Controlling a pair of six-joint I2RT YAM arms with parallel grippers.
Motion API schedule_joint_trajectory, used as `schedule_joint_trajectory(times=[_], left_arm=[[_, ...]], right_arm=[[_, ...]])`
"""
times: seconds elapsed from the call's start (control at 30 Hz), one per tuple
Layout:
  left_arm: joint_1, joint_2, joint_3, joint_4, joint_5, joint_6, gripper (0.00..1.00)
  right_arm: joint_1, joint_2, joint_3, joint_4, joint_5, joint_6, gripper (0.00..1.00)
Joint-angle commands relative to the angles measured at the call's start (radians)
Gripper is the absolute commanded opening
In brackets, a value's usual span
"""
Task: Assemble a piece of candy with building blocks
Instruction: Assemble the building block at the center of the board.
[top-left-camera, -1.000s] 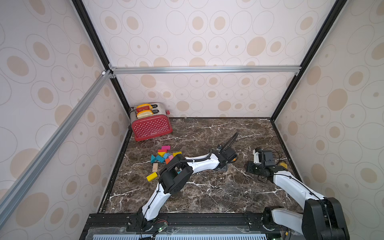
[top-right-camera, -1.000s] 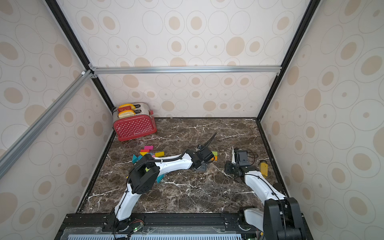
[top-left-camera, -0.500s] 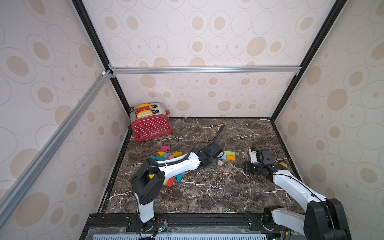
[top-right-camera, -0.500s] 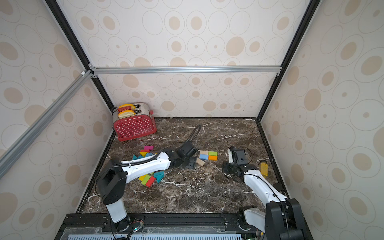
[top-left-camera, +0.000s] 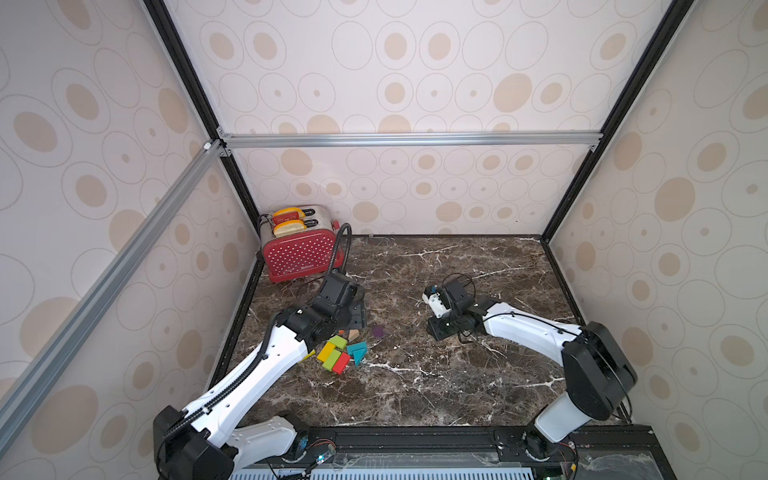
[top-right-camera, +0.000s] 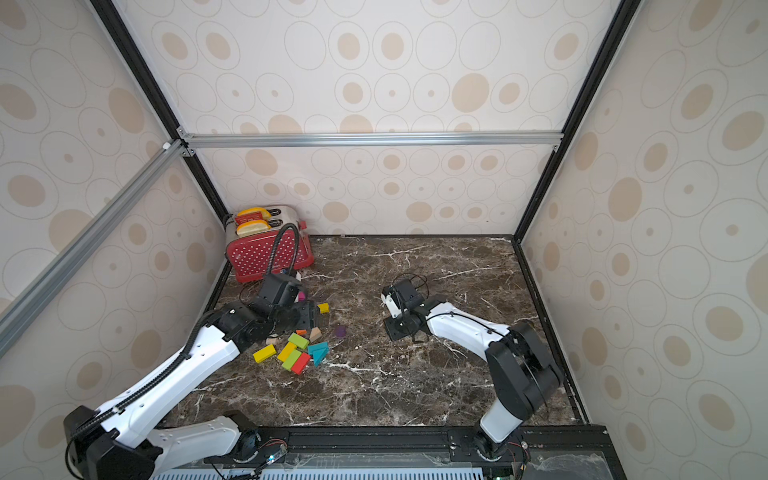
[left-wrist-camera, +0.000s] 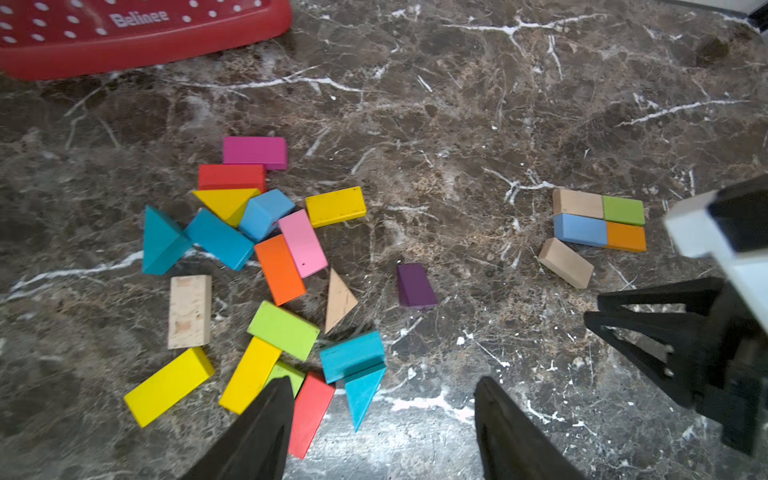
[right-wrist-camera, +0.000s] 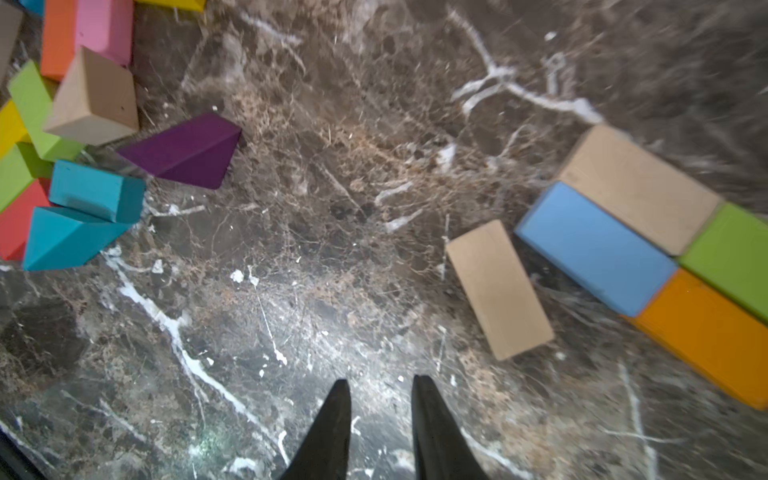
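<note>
— Largest items first?
— The marble table (top-left-camera: 436, 374); a red toaster (top-left-camera: 301, 257) at upper left in both top views.
— The building blocks (left-wrist-camera: 266, 266)?
— Loose pile left of centre in the left wrist view; a four-brick panel (left-wrist-camera: 598, 220) at right, a bare brick (left-wrist-camera: 565, 262) just beside it.
— Grippers?
— Left gripper (left-wrist-camera: 382, 419) stood spread, empty. Right gripper (right-wrist-camera: 380, 415) nearly closed, a narrow gap, gripping nothing.

Open desk (top-left-camera: 436, 386) across front and middle: clear passage. Loose block pile (left-wrist-camera: 266, 266) crowds the left side, toaster (top-left-camera: 301, 249) blocks the back-left corner. Purple wedge (left-wrist-camera: 415, 286) sits alone in the lane between pile and the four-block slab (left-wrist-camera: 598, 220); bare-wood block (left-wrist-camera: 565, 262) just beside the slab. Walls on three sides.
</note>
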Motion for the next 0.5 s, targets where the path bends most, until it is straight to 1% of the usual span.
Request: schedule_joint_trajectory(times=[0.0,0.27,0.47], left_arm=[[0.014,-0.026,-0.02,-0.071,0.001,0.04,0.7],[0.023,-0.021,-0.063,-0.028,0.021,0.052,0.7],[0.023,-0.002,-0.089,0.001,0.03,0.058,0.7]], right_arm=[[0.003,0.065,0.048,-0.071,0.039,-0.027,0.27],[0.003,0.21,0.143,-0.12,0.16,-0.07,0.27],[0.002,0.235,0.156,-0.127,0.213,-0.066,0.27]])
